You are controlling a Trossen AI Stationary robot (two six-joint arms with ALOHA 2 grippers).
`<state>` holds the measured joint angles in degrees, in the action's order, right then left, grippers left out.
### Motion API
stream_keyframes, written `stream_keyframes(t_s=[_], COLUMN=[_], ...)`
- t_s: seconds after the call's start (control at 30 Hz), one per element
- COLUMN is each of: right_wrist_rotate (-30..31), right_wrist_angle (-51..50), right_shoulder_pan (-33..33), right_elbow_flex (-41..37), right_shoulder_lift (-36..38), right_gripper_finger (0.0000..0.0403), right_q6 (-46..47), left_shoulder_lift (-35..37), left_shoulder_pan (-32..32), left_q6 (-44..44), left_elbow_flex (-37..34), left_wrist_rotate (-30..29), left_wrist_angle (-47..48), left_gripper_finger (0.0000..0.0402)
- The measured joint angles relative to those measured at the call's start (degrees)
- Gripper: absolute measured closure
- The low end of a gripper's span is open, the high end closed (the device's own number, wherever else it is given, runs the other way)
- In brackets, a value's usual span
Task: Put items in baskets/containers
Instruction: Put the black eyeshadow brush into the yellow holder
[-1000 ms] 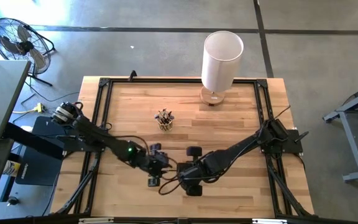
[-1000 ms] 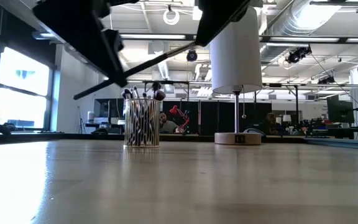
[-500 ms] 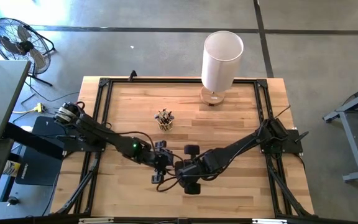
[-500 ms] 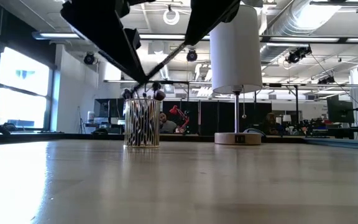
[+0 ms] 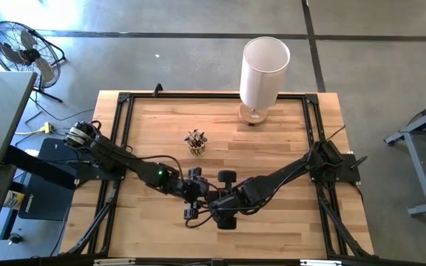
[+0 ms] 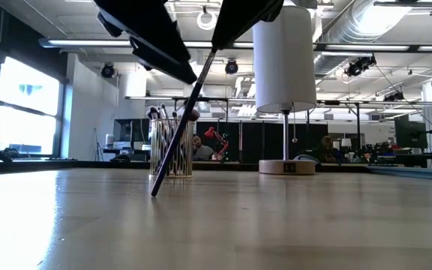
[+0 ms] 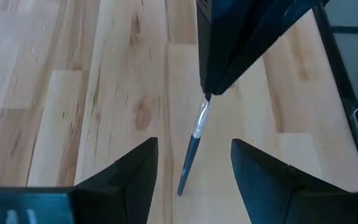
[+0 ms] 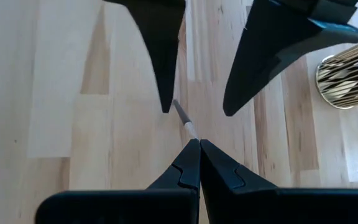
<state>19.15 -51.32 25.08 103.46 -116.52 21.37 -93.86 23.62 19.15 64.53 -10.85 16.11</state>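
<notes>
One thin dark-handled makeup brush [image 6: 180, 127] hangs slanting over the middle of the table's near half, in my right gripper [image 8: 199, 144], which is shut on its upper end. My left gripper [image 7: 194, 142] is open just to the left; its fingers stand on either side of the brush's dark handle [image 7: 188, 165] without touching it. The small gold wire cup [image 5: 194, 142] stands upright farther back, left of centre, with several brushes in it, bristle tips up. My right gripper pinches the brush between its two shut fingertips at the pale ferrule end [image 8: 190, 129], coming from above and slanting down. The brush hangs steeply below the fingers, its dark handle end [image 6: 154, 193] lowest. Whether that end touches the table, I cannot tell.
A tall white cylinder lamp [image 5: 263, 70] on a wooden base stands at the table's far edge, right of centre. A black frame [image 5: 124, 111] runs round the tabletop. Bare wood lies between the grippers and the cup. A floor fan [image 5: 21, 48] stands beyond the far left corner.
The brush has tipped from a shallow slant to hanging steeply, its handle end swinging down toward the table. My left gripper has moved toward the table's right, up to the right gripper, and now straddles the brush. The right gripper has stayed shut on the brush's upper end.
</notes>
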Motion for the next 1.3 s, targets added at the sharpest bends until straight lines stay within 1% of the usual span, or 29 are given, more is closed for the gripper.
stream_keyframes(t_s=[0.13,0.27,0.37,0.5,0.73,0.83,0.97,1.07,1.1,1.17,1.23,1.3], right_wrist_rotate=[-0.15,-0.26,-0.07,-0.35,-0.45,-0.76,-2.23,-3.38,-3.59,-5.87,-7.58,-7.18], right_wrist_angle=[0.21,0.29,0.61,1.30,1.22,-0.45,-6.76,-10.37,-10.66,-10.07,-6.00,1.04], right_shoulder_pan=[0.04,0.09,0.00,0.00,0.00,0.00,0.38,1.64,2.31,3.71,5.00,6.47], right_elbow_flex=[0.00,-0.01,0.00,-0.04,-0.13,-0.12,-0.69,-3.85,-5.57,-9.48,-14.69,-21.13], right_shoulder_lift=[0.10,0.10,0.14,0.07,0.03,0.03,0.05,0.05,0.05,0.42,1.73,4.90], right_gripper_finger=[0.0403,0.0403,0.0403,0.0403,0.0403,0.0403,0.0403,0.0403,0.0403,0.0403,0.0403,0.0403], right_q6=[0.02,0.09,0.20,0.13,0.82,2.80,9.09,12.71,13.75,16.10,20.02,24.81], left_shoulder_lift=[-0.03,-2.16,-3.43,-5.78,-6.08,-6.14,-6.16,-6.16,-6.16,-6.16,-6.16,-6.16], left_shoulder_pan=[0.00,0.01,-0.01,0.02,0.00,0.00,-0.02,0.00,0.00,0.00,0.00,0.01], left_q6=[-0.01,-0.06,0.45,1.68,1.69,1.52,2.09,2.13,2.13,2.13,2.12,2.12], left_elbow_flex=[-0.02,-0.06,0.07,-0.12,0.00,0.00,-0.02,-0.02,-0.02,-0.02,-0.02,-0.03], left_wrist_rotate=[-0.20,-0.19,1.24,1.78,0.85,0.85,0.68,0.68,0.68,0.73,1.45,2.68], left_wrist_angle=[-1.02,-2.52,-5.26,-6.43,-3.25,-2.88,-2.53,-2.47,-2.41,-2.63,-2.66,-2.63], left_gripper_finger=[0.0204,0.0204,0.0204,0.0204,0.0204,0.0204,0.0204,0.0204,0.0204,0.0204,0.0204,0.0204])
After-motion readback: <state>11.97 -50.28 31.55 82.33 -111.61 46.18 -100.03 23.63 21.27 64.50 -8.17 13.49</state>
